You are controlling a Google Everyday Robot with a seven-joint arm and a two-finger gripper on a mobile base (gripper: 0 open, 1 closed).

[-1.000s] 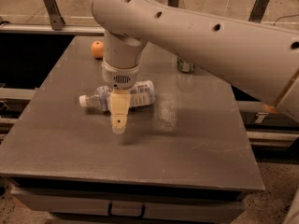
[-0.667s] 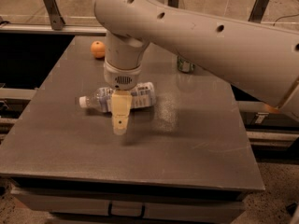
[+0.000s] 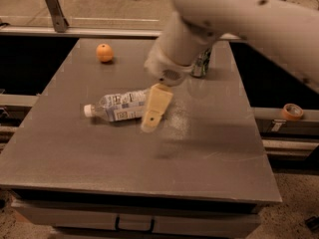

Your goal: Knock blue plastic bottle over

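Observation:
The blue plastic bottle (image 3: 118, 107) lies on its side in the middle of the grey table (image 3: 149, 153), white cap pointing left, label facing up. My gripper (image 3: 152, 121) hangs from the big white arm just to the right of the bottle's base. Its tan fingers (image 3: 154, 108) point down and left and overlap the bottle's right end. I cannot tell whether they touch it. The gripper holds nothing that I can see.
An orange (image 3: 104, 53) sits at the back left of the table. A green-patterned can (image 3: 200, 66) stands at the back, partly behind my arm. A roll of tape (image 3: 291, 111) lies on a rail off the table's right side.
The arm has swung to the right and upward and the gripper now tilts instead of hanging straight down. The bottle still lies in the same place.

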